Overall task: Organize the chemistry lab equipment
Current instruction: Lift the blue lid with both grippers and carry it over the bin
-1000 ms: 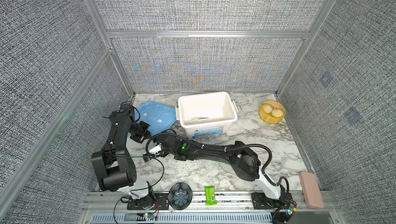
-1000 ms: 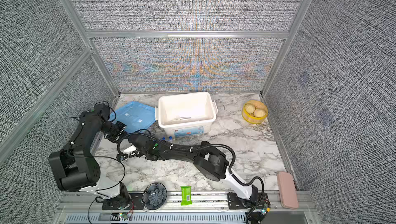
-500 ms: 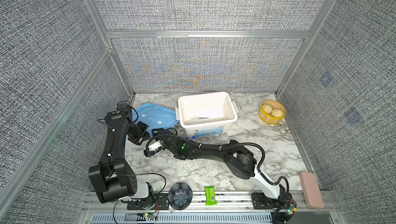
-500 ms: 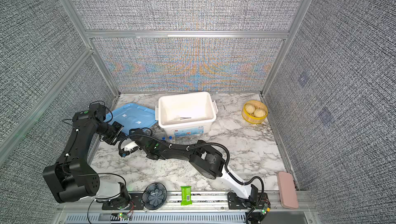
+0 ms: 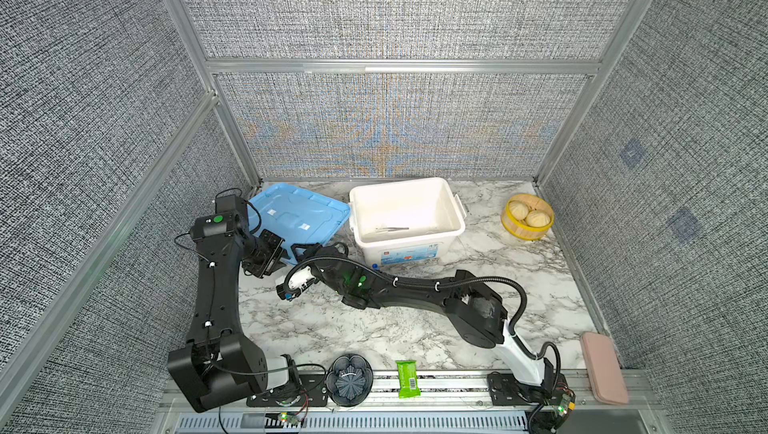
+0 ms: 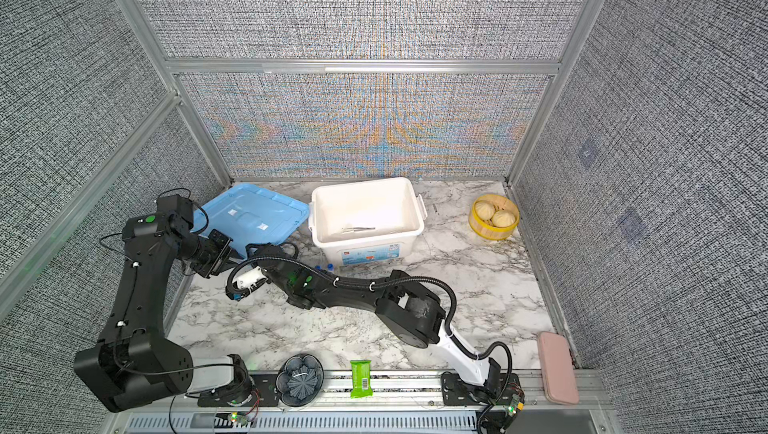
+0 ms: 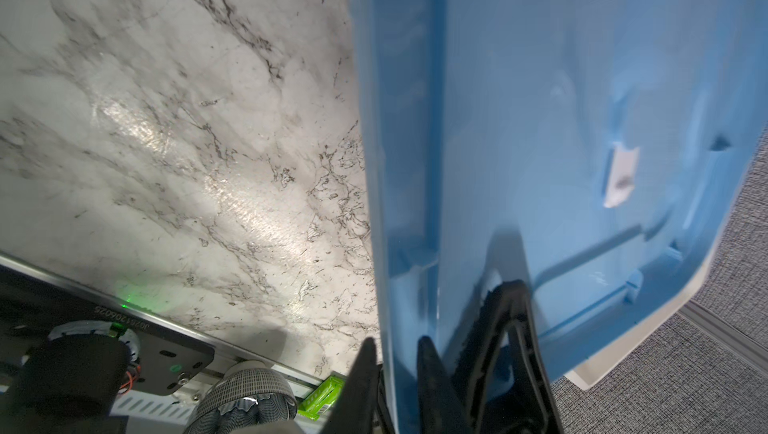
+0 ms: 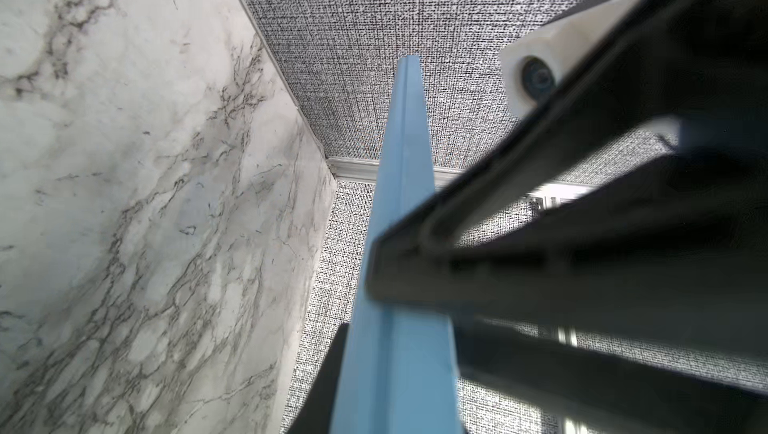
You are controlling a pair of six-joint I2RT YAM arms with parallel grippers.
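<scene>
A blue lid (image 5: 291, 211) (image 6: 249, 211) lies tilted left of the white bin (image 5: 453, 211) (image 6: 415, 211). Both grippers meet at its front edge. My right gripper (image 5: 300, 247) (image 8: 395, 390) reaches across and is shut on the lid's rim (image 8: 399, 203). My left gripper (image 5: 284, 255) (image 7: 395, 344) straddles the same rim (image 7: 540, 120) with its fingers slightly parted. Silver tweezers (image 5: 392, 228) (image 6: 358, 228) lie inside the bin. Blue caps of tubes (image 6: 325, 266) (image 5: 375, 265) peek out in front of the bin, behind the right arm. The other equipment is hidden.
A yellow steamer basket (image 5: 527, 216) with two buns sits at the back right. Along the front rail lie a dark fluted bowl (image 5: 348, 380), a green packet (image 5: 407, 378) and a pink case (image 5: 604, 367). The right arm stretches across the middle of the table.
The right gripper has moved back to the lid's front edge and closed on it. The left arm's elbow has risen, and its fingers have parted a little on the rim.
</scene>
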